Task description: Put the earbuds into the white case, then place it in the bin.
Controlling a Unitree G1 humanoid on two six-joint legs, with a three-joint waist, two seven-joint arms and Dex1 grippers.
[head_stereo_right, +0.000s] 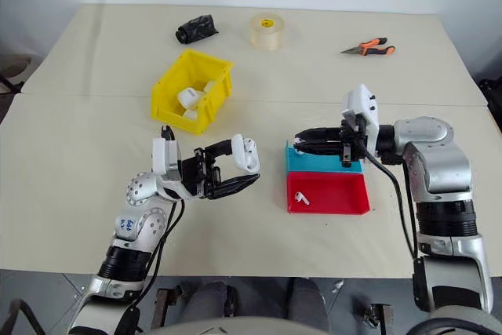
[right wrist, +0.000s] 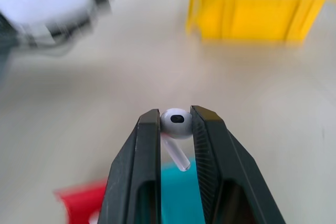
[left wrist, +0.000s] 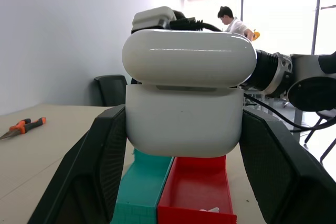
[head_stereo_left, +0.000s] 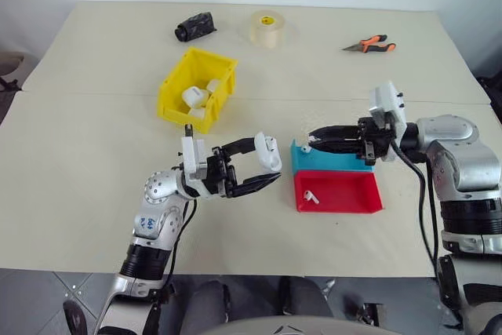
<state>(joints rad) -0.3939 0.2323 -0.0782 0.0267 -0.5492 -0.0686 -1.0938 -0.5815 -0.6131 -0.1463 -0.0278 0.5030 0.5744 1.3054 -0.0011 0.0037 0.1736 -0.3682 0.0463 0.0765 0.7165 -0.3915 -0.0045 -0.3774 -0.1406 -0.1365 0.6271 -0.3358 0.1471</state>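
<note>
White earbud (right wrist: 177,123) pinched in right tool (right wrist: 176,124), stem half hidden.

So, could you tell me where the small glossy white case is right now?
The white case is held in the left gripper, above the table left of the teal tray.
</note>
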